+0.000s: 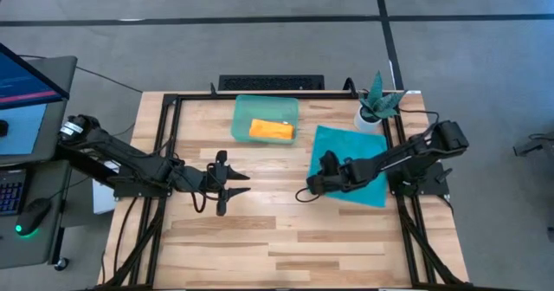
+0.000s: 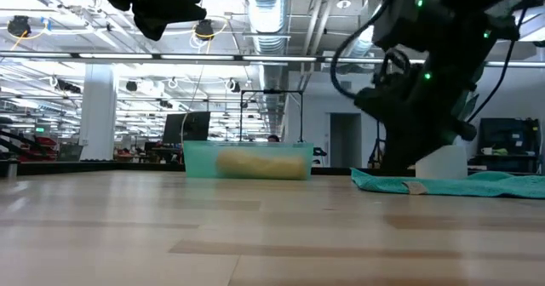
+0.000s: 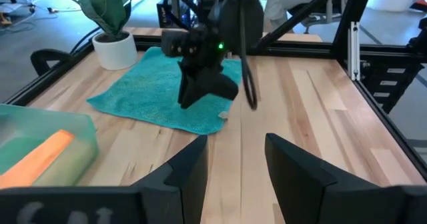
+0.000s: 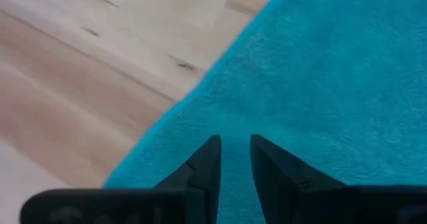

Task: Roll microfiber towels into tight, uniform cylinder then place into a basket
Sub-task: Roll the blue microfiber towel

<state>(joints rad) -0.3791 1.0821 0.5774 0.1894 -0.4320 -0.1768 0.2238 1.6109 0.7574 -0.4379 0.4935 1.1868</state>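
The teal-blue towel lies spread flat on the table's right half. My right gripper points steeply down over the towel's left edge, near its near-left corner. Its fingers are a little apart, with towel showing between them. The orange towel lies rolled up inside the pale-green basket at the far middle of the table. My left gripper hangs open above bare wood left of centre, pointing toward the right arm and holding nothing. My right gripper comes at the teal-blue towel from above, its fingertips just inside the towel's left edge. Whether they touch the cloth I cannot tell. The towel lies flat on the table, not gathered or lifted.
A small white pot with a green plant stands at the far right, just beyond the towel. A black frame borders the table, and a dark bar lies along its far edge. Bare wood fills the near half.
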